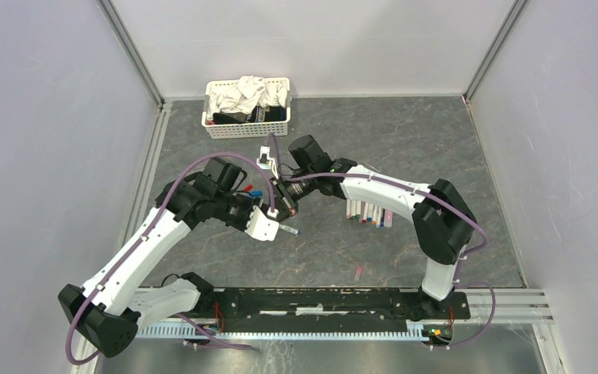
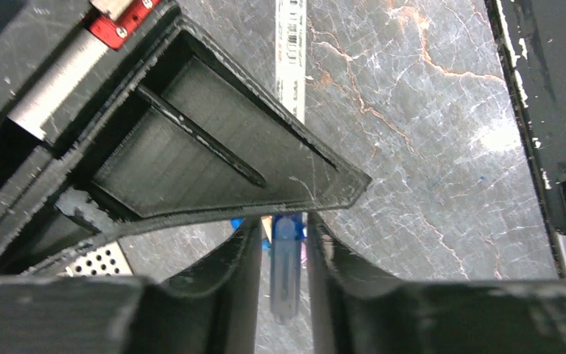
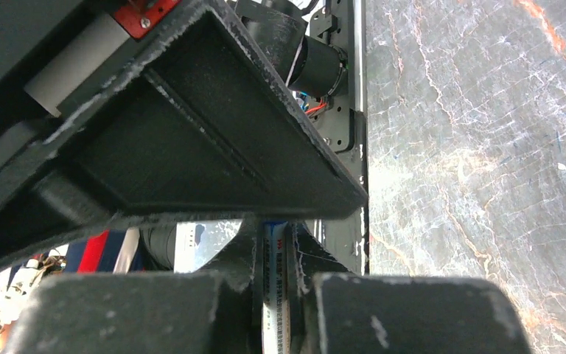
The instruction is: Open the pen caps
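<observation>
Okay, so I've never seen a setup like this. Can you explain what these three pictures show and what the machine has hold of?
These are two white robot arms bolted at the near edge of a grey marbled table. The wide picture looks down from above. The two close-ups each come from a camera on one wrist. At the back stands a white plastic basket of crumpled cloths. To the right lies a row of thin white marker pens. Only the right arm holds a pen. The left end effector is open around its blue plastic cap, and the right end effector is clamped on its white printed barrel.
</observation>
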